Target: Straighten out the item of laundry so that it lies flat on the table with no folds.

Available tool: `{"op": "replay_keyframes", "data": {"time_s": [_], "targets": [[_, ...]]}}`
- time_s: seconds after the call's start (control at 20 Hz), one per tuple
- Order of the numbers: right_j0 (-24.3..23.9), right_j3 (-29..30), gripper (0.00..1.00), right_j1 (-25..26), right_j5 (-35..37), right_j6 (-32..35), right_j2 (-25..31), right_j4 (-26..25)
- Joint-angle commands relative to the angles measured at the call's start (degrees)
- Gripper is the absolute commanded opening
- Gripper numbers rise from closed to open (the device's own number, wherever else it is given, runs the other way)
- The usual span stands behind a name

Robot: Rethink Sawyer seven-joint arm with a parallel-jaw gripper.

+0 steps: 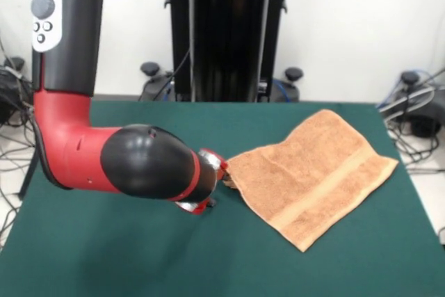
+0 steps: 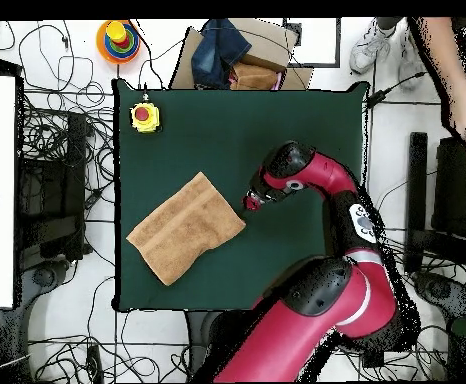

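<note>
Gripper [image 1: 221,172] sits at the end of the red and black arm, low over the desk [image 1: 104,255], just left of centre in the front view, and it meets the leftmost corner of the towel [image 1: 313,175]; whether it is closed on that corner or merely touching it cannot be told, since the black wrist housing covers the working end. In the overhead view the gripper [image 2: 249,202] lies at centre frame, right at the towel's right-hand corner, with the towel [image 2: 185,228] spreading away from it toward the lower left of the frame. The towel occupies the right half of the desk in the front view, set as a diamond: its long axis runs from lower left to upper right, with one woven stripe band crossing it parallel to the lower right edge. It appears doubled over on itself, judging by the single band on show and the compact outline, so the flattening is likely unfinished. The relation that matters: the cloth lies wholly to one side of the gripper, to the right in the front view, so any drag on this corner would have to go leftward across the open desk, away from the towel's bulk. A yellow box with a red button [image 2: 144,117] stands at the upper left corner of the desk in the overhead view, well apart from the towel.
</note>
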Motion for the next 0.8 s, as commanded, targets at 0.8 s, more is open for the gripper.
{"op": "replay_keyframes", "data": {"time_s": [0.8], "targets": [[1.21, 3.02, 1.0, 6.44, -3.34, -3.89, 3.37, 1.83]]}}
